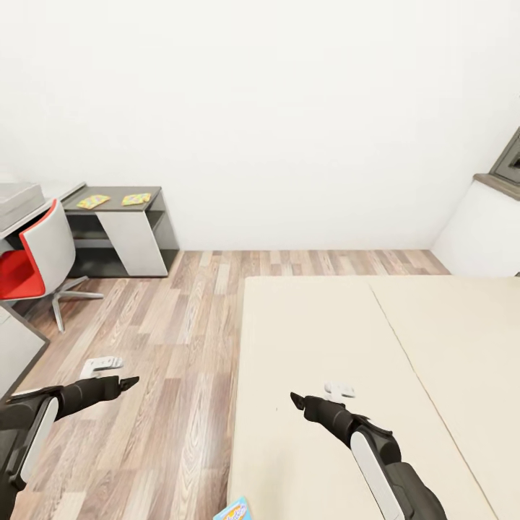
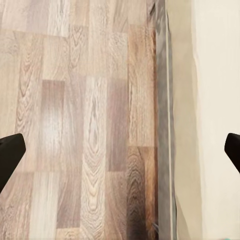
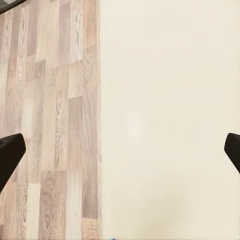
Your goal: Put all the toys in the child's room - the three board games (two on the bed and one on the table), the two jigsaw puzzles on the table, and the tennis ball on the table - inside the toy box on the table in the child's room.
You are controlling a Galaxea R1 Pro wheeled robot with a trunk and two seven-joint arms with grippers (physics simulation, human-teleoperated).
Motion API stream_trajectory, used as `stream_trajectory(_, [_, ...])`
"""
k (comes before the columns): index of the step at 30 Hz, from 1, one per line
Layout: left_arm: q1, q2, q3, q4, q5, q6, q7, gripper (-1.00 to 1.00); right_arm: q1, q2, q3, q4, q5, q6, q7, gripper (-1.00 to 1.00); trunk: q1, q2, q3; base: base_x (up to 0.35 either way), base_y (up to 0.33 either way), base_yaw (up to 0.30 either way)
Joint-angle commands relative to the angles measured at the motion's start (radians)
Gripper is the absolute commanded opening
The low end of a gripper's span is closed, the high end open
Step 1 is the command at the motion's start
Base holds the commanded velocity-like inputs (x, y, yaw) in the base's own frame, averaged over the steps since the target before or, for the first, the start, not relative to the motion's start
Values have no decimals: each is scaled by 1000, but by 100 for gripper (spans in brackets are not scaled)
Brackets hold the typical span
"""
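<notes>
While both arms hang low in the head view, the left gripper (image 1: 128,381) sits over the floor (image 1: 180,325) and the right gripper (image 1: 296,399) over the bed (image 1: 361,339). Left jaws are spread wide with nothing between them; in the left wrist view, dark fingertips (image 2: 10,155) sit at both edges of the frame, with planks and the bed's side between. Same story on the right: fingertips (image 3: 10,155) far apart and empty, with cream mattress and a strip of floor below. A seam runs down the bed, splitting it in two. At the very bottom edge of the head view, a blue game box (image 1: 233,510) peeks in, lying at the bed's near corner. Across the room, two jigsaws (image 1: 93,201) lie side by side on the low dark section of the counter (image 1: 155,195) against the white wall. A red chair (image 1: 36,260) stands just beside that counter. A pale grey bin (image 1: 18,198) sits at the far left on the higher surface, only partly visible.
</notes>
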Motion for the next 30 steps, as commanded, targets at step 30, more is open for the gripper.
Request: stream_trajectory(30, [-1,-1,1,-2,5,8,-2,100,-1,0,0,-3,-2,4,1,100,1,-2,48,0,0,0])
